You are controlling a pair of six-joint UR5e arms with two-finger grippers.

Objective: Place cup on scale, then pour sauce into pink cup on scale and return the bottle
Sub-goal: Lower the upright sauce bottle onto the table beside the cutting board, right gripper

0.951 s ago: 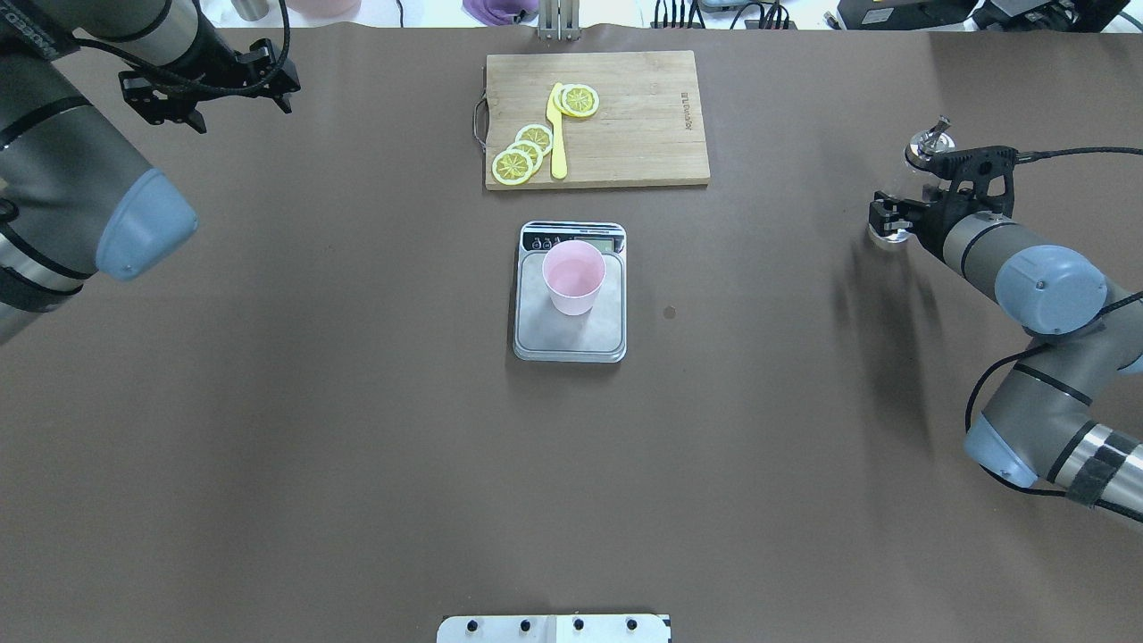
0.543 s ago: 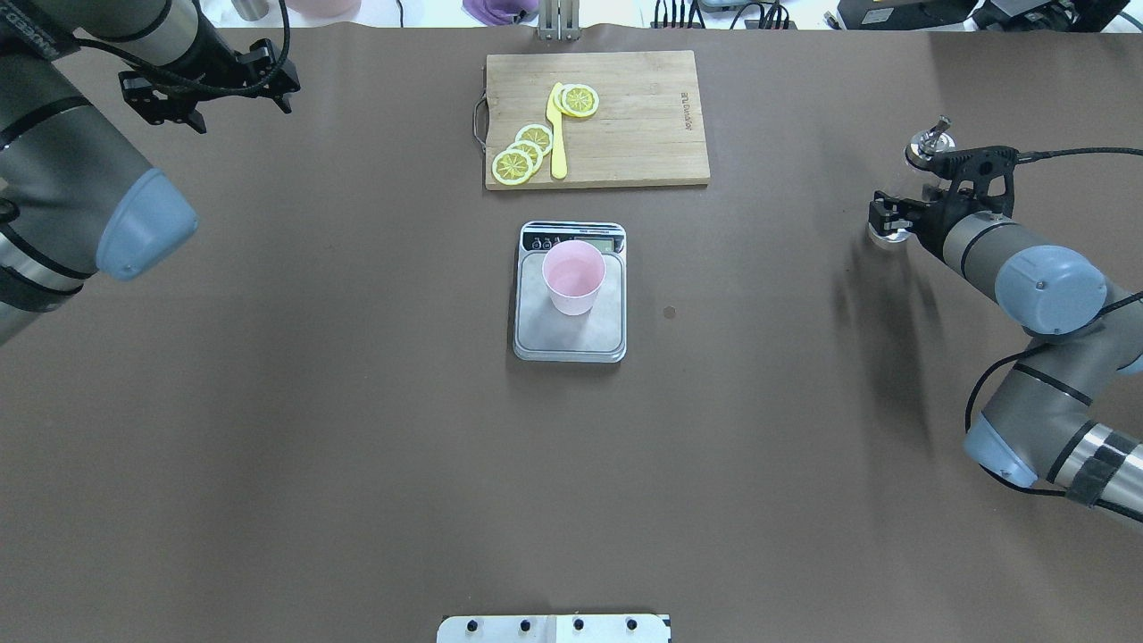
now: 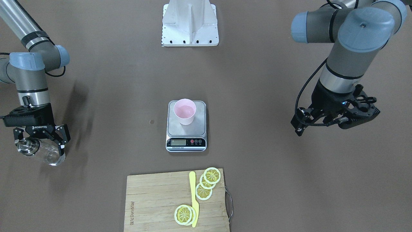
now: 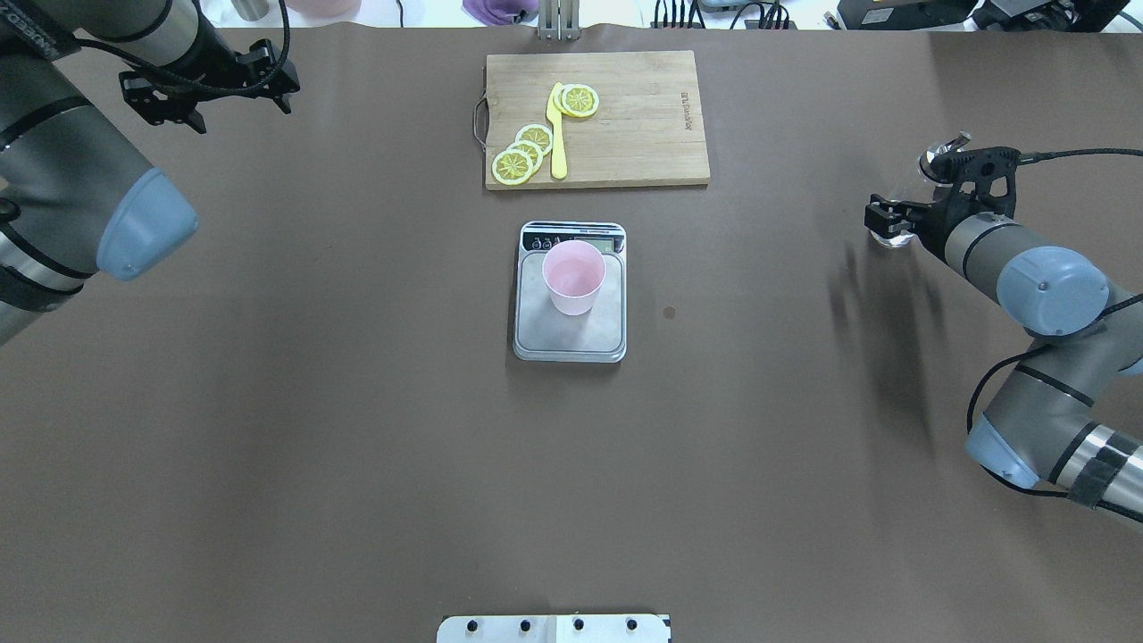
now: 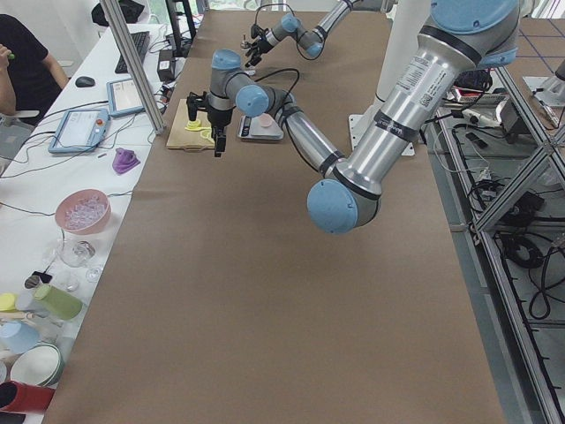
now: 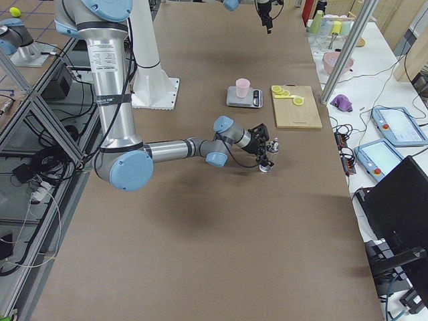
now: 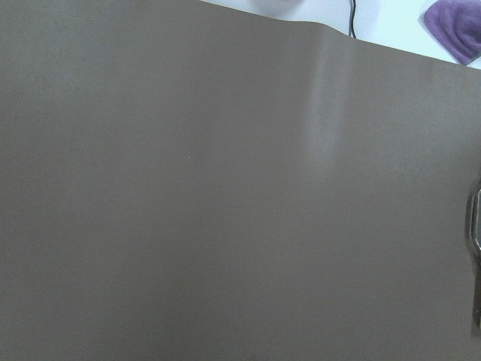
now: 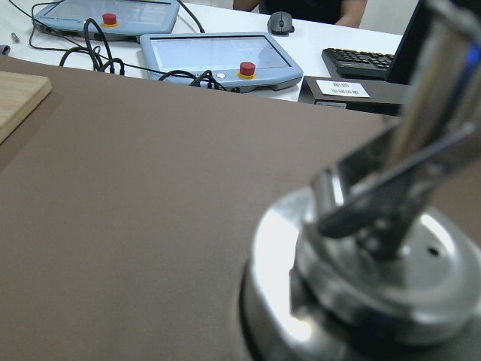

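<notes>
Cup (image 3: 184,111): pale pink, upright on my scale (image 3: 186,124), sitting toward the end away from the display, about centred across the silver platform.
Scale: near the middle of the brown table (image 4: 357,446), display strip facing the cutting board (image 4: 596,119).
Bottle (image 3: 40,150): clear glass with a shiny silver spout cap, upright on the table between the opening fingers of my right gripper (image 3: 40,137), far out on my right side, well apart from the scale.
Sauce: clear liquid, hard to make out through the glass.
Right gripper: fingers opening to let go of the bottle; my right wrist camera sees the spout cap (image 8: 376,263) up close, filling the lower right.
Left gripper (image 3: 334,120): hovering over bare table far on my left, holding nothing; the fingers stand wide open.
Cutting board: wooden, beyond the scale, carrying lemon slices (image 4: 522,152) and a yellow knife (image 4: 557,134).
</notes>
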